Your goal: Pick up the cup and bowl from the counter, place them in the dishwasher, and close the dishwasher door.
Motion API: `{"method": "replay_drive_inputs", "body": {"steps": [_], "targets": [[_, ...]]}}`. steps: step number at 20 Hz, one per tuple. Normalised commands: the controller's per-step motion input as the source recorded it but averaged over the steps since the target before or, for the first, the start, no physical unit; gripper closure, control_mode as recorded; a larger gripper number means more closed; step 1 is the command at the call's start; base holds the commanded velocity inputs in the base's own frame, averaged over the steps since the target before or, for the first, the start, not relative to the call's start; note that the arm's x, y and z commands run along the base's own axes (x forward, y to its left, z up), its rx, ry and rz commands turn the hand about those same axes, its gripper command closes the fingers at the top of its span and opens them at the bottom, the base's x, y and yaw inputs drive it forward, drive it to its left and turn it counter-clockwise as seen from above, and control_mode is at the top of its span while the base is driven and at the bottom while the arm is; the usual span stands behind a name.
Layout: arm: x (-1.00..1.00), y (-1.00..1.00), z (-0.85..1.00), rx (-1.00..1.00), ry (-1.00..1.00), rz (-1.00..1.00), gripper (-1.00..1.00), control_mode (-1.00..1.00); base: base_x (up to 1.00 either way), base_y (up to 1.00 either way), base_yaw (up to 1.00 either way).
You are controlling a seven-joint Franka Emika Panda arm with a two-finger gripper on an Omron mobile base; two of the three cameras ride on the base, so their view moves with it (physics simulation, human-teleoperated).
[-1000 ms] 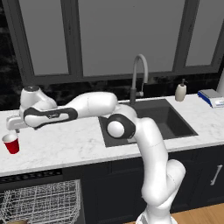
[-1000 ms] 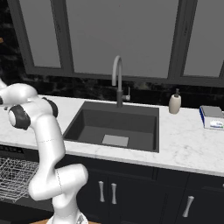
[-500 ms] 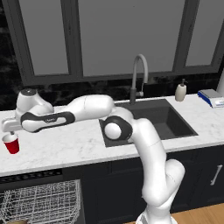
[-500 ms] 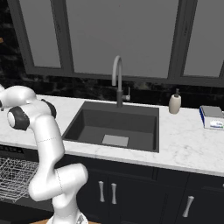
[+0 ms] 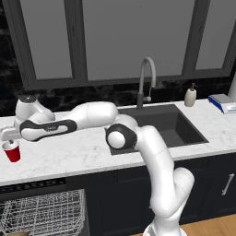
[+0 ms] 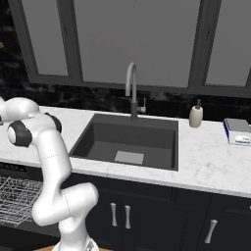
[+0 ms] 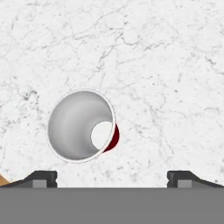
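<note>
The red cup (image 5: 13, 152) stands upright on the white marble counter (image 5: 69, 157) at the far left. My gripper (image 5: 9, 139) hangs just above it at the end of the outstretched arm. Looking down from the hand, the cup (image 7: 81, 125) shows its pale inside left of centre. My gripper (image 7: 113, 179) is open, its dark fingertips (image 7: 41, 178) wide apart and holding nothing. A tan sliver (image 7: 3, 181) at the lower left edge looks like the bowl's rim. The dishwasher's white wire rack (image 5: 41, 214) (image 6: 12, 198) stands pulled out below the counter. The dishwasher door is out of view.
A dark sink (image 5: 170, 126) (image 6: 127, 142) with a curved grey faucet (image 5: 146, 78) is set in the counter's middle. A white soap dispenser (image 5: 190, 97) (image 6: 196, 116) and a blue-and-white box (image 5: 223, 102) sit to its right. Dark cabinets with handles (image 6: 120, 215) run below.
The hand has sunk a little and edged left, closer over the cup. The cup has not moved and the jaws stay wide.
</note>
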Motion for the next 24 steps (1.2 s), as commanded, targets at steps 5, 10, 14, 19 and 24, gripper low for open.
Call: {"method": "replay_drive_inputs", "body": {"steps": [5,10,14,19,24], "targets": [[0.07,0.14,-0.2,0.0,0.0,0.0,-1.0,-1.0,0.0,0.0,0.0],[0.04,0.2,-0.15,0.0,0.0,0.0,-1.0,-1.0,0.0,0.0,0.0],[0.0,0.06,-0.31,0.0,0.0,0.0,-1.0,-1.0,0.0,0.0,0.0],[0.0,0.0,-0.42,0.0,0.0,0.0,-1.0,-1.0,0.0,0.0,0.0],[0.0,0.0,-0.23,0.0,0.0,0.0,-1.0,-1.0,0.0,0.0,0.0]]}}
